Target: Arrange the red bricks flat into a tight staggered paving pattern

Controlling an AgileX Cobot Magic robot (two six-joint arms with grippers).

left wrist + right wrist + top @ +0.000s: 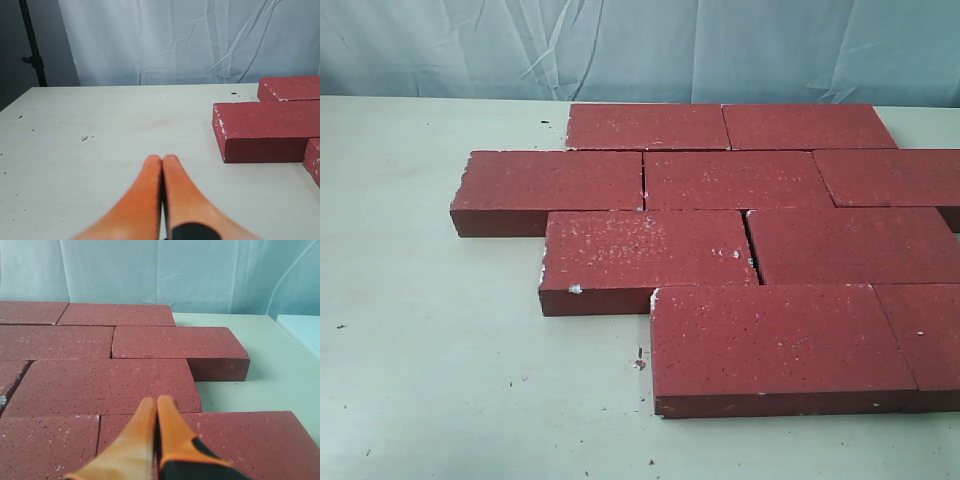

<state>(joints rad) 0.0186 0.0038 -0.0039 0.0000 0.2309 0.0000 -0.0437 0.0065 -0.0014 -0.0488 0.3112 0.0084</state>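
From outside, we see the bricks (735, 180) lying flat on the table (440, 350) in four rows. Each row is shifted sideways so the joints never line up. Most edges touch, though one joint (751, 248) in the third row from the back gapes a little. Neither arm shows here.

At the left wrist, the left gripper (162, 165) has its fingers pressed together and empty. It sits over bare table near the outer bricks, which we judge suits nudging one inward.

At the right wrist, the right gripper (156, 407) is likewise pressed together and empty, poised above the laid bricks.
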